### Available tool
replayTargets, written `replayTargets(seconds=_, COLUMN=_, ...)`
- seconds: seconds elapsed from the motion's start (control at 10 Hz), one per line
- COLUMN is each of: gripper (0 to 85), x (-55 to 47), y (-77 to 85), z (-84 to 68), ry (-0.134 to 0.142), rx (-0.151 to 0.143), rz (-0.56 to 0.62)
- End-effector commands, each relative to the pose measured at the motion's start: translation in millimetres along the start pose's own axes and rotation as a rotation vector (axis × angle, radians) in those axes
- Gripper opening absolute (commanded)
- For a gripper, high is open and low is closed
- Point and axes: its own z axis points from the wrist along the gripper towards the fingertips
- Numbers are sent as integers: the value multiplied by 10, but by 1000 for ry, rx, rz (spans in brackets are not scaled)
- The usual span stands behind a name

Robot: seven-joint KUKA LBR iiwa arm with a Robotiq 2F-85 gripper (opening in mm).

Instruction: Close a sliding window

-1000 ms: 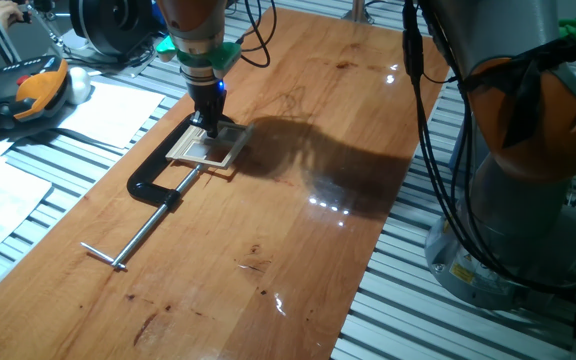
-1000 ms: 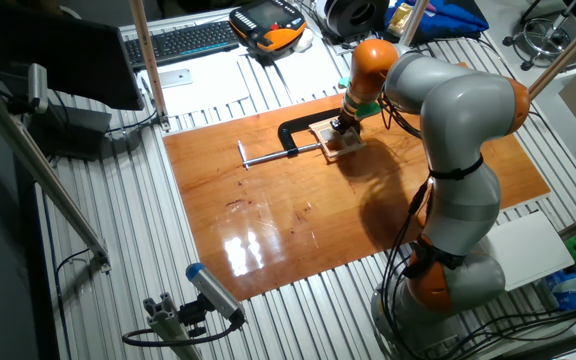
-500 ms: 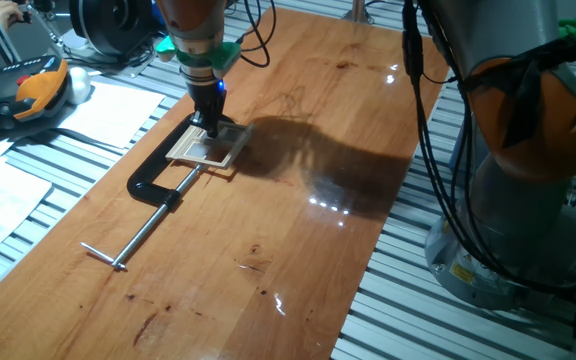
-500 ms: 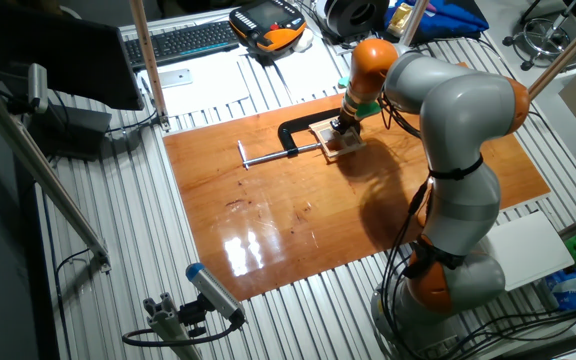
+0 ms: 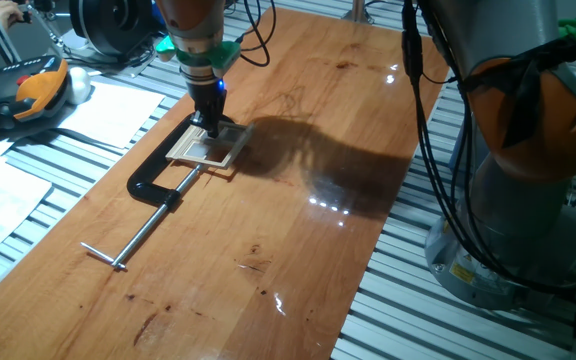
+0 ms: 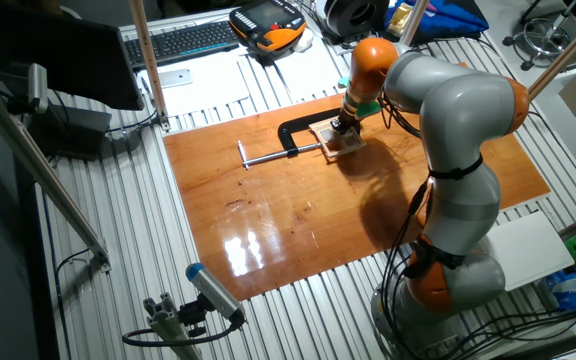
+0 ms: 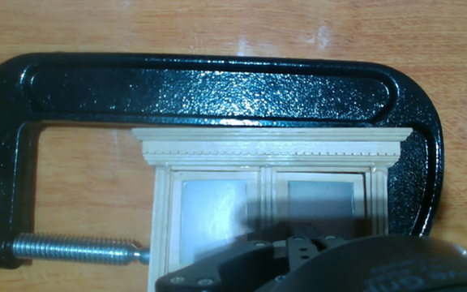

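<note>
Pressing down on the window (image 5: 208,147) inside the clamp (image 5: 153,185), gripper (image 5: 210,126) jaws fully shut; holding nothing.

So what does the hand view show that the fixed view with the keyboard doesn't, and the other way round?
Only the hand view shows detail: the window's moulded top rail, two grey panes, and the clamp's threaded screw tip at the frame's side. The gripper there is just a dark blur at the bottom edge.

Only the fixed view shows the whole arm, the gripper down on the window, the full board, the keyboard and the clamp's crossbar handle.

Both show the window lying flat inside the black clamp on the wood.
</note>
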Motion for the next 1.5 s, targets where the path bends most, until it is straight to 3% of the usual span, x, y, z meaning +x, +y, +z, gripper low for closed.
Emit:
replayTargets(seconds=0.0, gripper=0, x=2, y=-2, z=0, ry=0, rx=0, rz=0)
replayTargets(seconds=1.4, gripper=0, x=26, y=7, z=3, ry=4, rx=-6, rz=-3)
